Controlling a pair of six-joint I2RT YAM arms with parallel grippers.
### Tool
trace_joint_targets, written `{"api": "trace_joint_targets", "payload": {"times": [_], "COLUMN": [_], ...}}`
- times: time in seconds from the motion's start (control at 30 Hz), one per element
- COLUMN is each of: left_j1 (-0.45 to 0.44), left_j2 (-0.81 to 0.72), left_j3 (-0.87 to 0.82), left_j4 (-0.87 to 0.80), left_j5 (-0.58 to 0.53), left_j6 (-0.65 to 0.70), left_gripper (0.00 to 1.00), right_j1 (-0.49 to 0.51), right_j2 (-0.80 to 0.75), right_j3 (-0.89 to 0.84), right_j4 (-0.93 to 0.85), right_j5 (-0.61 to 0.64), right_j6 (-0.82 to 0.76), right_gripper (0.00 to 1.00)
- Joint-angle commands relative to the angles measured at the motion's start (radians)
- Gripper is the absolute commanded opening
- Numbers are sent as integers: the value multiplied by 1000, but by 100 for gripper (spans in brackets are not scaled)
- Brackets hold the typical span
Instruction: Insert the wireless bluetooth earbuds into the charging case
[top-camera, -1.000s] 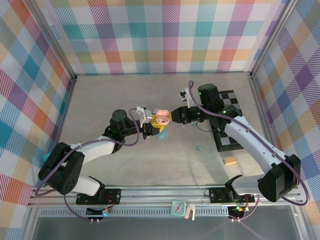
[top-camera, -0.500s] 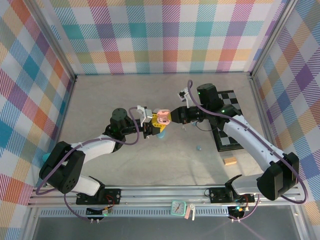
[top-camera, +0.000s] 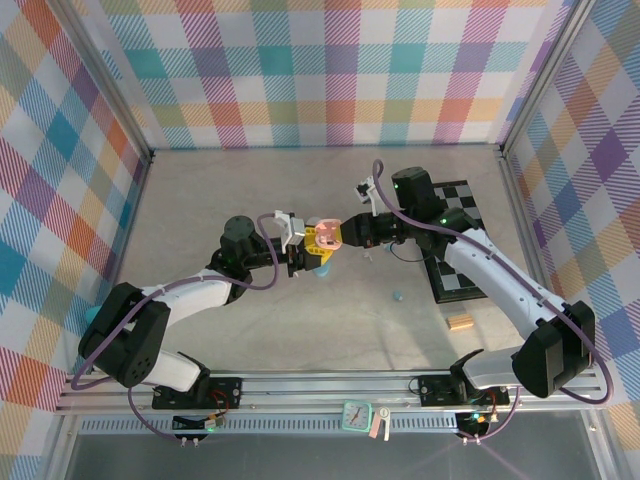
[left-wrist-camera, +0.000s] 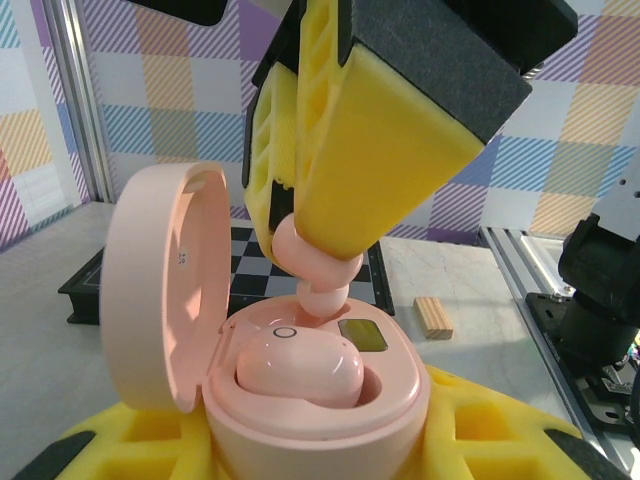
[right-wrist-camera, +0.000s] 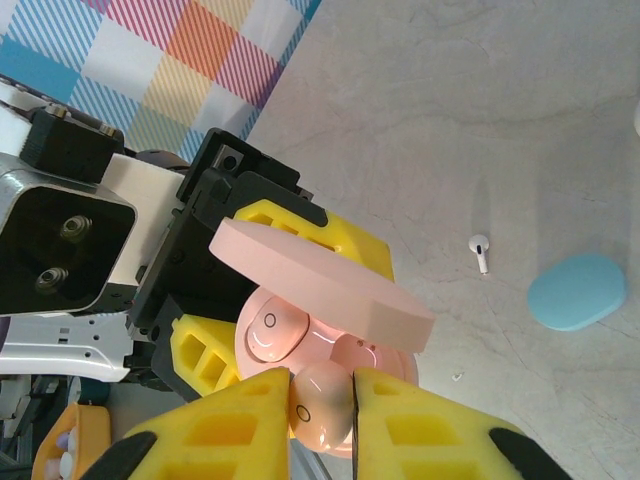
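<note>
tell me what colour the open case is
Pale pink; the case shows best in the left wrist view.

The top external camera looks steeply down from high over the near edge of the table (top-camera: 200, 200), taking all of it in. The left wrist camera sits close against the open pink charging case (left-wrist-camera: 310, 410), facing level toward the checkered board (left-wrist-camera: 245, 262) and tan wooden block (left-wrist-camera: 433, 317), both shared with the overhead view. The right wrist camera looks down on that case from close above.

Grey table (top-camera: 250, 200) — checkered board (top-camera: 462, 192), wooden block (top-camera: 460, 321), blue earbud (top-camera: 397, 296)
</note>
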Motion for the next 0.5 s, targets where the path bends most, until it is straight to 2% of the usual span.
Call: {"api": "trace_joint_targets", "payload": {"times": [0.0,0.3,0.47], "left_j1": [-12,-13,-12], "left_j2": [-5,-9,-7], "left_j3": [27,31,31], "left_j4": [59,67,68], "left_j5": [23,29,30], "left_j6": [-6,-15,-15], "left_gripper": [28,28,28], "right_j1": [-4,-4,-4], "right_j2": [13,27,18], "right_j3": [22,28,38], "right_j4": [15,4,1], "right_j5": [-25,-20,-3], "right_j6": [0,-1,-1], "right_gripper": [21,24,32]}}
